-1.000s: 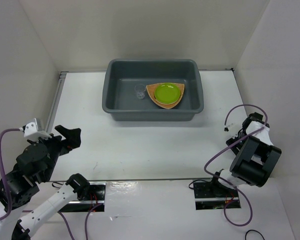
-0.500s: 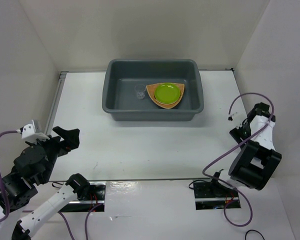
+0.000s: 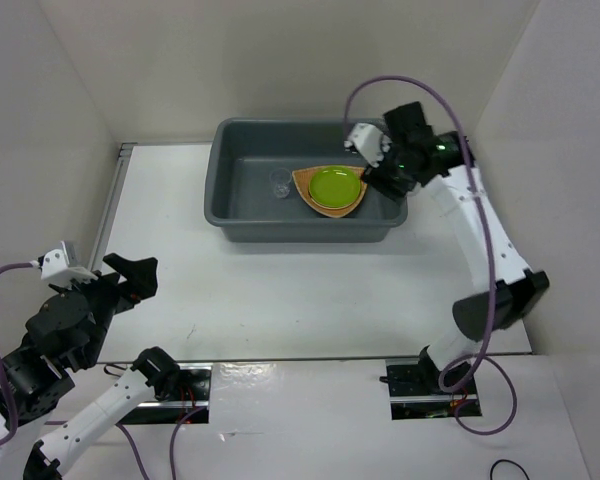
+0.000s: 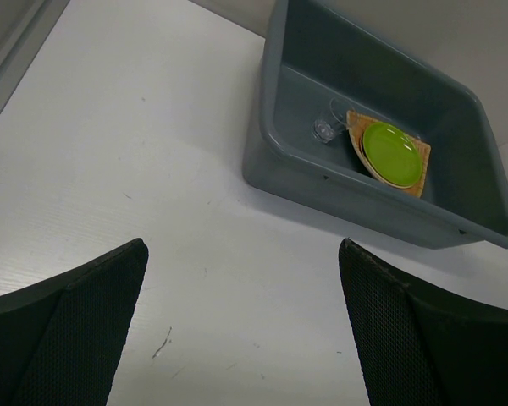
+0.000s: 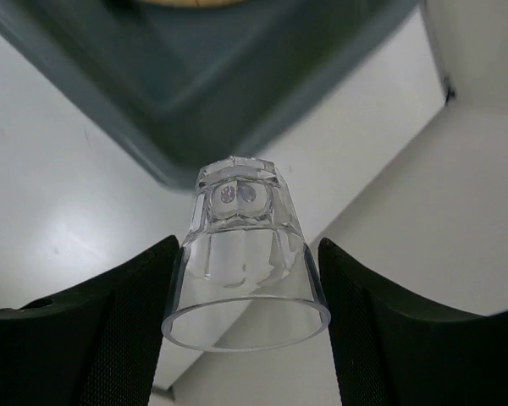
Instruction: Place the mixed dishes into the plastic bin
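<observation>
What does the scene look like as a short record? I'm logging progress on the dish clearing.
bin: holds woven tray, lime-green plate on it, loose cup beside the tray
right gripper: shut on held cup, over the bin's far right corner
left gripper: open, empty, over the table
</observation>
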Controlling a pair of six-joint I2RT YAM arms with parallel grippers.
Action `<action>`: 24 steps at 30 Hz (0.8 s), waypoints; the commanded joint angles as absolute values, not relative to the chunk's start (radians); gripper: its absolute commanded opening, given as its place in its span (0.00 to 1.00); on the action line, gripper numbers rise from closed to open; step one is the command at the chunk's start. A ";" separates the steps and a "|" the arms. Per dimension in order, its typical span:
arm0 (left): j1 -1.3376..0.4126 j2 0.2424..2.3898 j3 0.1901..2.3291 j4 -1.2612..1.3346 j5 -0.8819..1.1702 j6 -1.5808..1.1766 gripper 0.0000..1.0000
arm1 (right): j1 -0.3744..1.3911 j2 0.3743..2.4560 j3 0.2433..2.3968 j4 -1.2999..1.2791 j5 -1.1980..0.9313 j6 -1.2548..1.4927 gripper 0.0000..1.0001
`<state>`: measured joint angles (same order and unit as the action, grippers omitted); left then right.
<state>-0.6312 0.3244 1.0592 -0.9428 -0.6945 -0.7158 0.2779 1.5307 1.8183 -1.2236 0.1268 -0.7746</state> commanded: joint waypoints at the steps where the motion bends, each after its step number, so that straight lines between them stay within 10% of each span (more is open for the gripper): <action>1: -0.635 0.322 1.055 -0.922 -0.716 -0.738 1.00 | 0.472 1.679 1.966 -1.298 0.221 -0.640 0.15; 24: -0.644 0.371 1.055 -0.922 -0.707 -0.719 1.00 | 0.739 2.706 2.988 -1.298 0.169 -0.638 0.19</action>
